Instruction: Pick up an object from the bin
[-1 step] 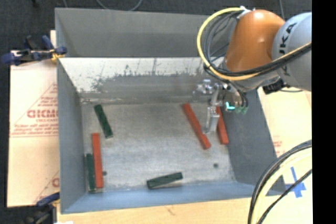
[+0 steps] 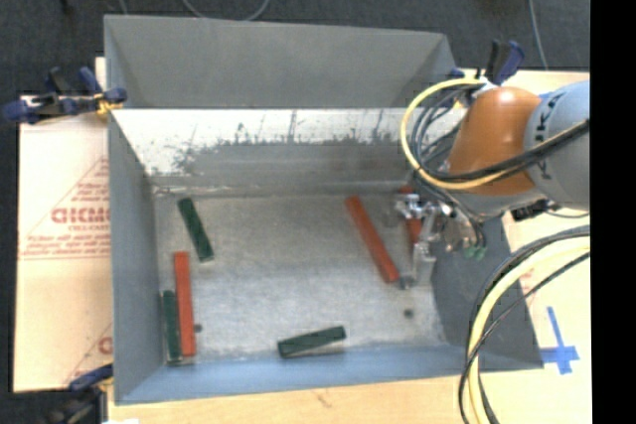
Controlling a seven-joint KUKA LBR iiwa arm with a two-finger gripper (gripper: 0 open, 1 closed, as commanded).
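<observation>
Orange-red stick point(image 2: 372, 238): the piece nearest my end effector, lying slantwise on the floor of the grey bin point(image 2: 278, 74), toward its right side. My end effector point(image 2: 412, 273) stands just beside the stick's lower end; I cannot tell whether it is apart or together. Well apart to the left lie a red stick point(image 2: 183, 303), a slanted green stick point(image 2: 195, 229) and a front green stick point(image 2: 311, 342). A sound grasp, I judge, straddles the narrow width, clear of the right wall.
</observation>
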